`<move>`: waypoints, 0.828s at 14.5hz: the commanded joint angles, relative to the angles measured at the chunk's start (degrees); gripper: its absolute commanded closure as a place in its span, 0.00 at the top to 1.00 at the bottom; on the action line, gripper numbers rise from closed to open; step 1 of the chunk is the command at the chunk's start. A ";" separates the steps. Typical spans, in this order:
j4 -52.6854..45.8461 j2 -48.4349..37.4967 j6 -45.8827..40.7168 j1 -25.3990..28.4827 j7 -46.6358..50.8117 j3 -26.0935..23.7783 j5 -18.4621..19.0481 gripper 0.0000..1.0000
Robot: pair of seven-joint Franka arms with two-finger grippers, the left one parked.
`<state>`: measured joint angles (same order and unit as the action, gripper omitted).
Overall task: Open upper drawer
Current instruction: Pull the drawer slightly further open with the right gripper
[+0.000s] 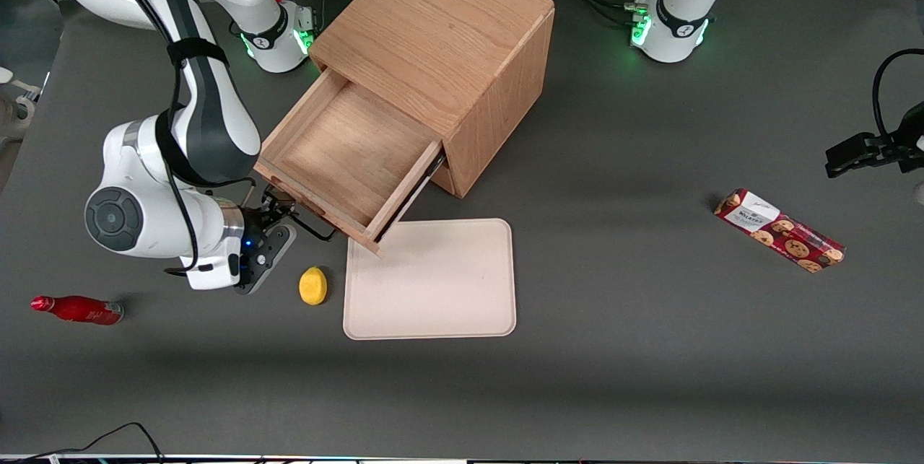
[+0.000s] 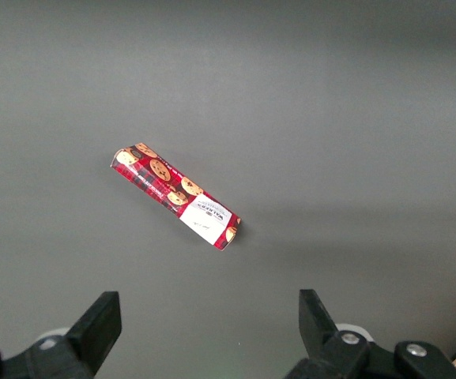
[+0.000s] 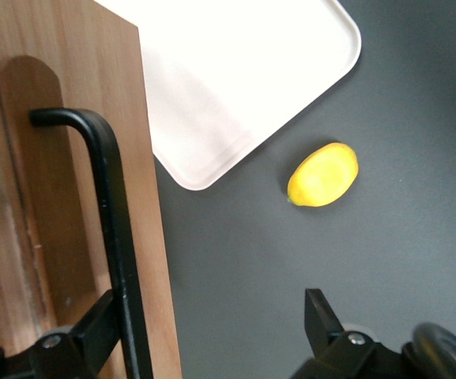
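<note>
Front view: upper drawer (image 1: 346,154) of the oak cabinet (image 1: 440,38) stands pulled well out, its tray bare; gripper (image 1: 278,210) sits at the drawer front, by the black handle (image 1: 310,222). Lemon (image 1: 313,285) and cream tray (image 1: 430,280), nothing on it, lie nearer the camera; red bottle (image 1: 76,309) toward the working arm's end; cookie packet (image 1: 779,230) toward the parked arm's.

Right wrist view: fingers (image 3: 322,316) spread wide, one either side of the handle bar, not clamped.

Left wrist view: cookie packet only.
</note>
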<state>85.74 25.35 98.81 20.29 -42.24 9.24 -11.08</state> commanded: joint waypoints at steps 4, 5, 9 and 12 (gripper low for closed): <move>-4.09 1.54 -0.38 -1.75 -3.37 -0.01 0.62 1.00; -4.09 1.54 -0.20 -1.75 -3.90 -0.01 0.71 1.00; -4.53 1.54 -0.02 -1.75 -3.91 -0.01 1.77 1.00; -8.74 0.49 -1.78 -1.92 -3.47 -0.01 1.33 1.00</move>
<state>81.03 25.97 98.89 18.62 -45.29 9.31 -9.91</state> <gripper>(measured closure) 0.000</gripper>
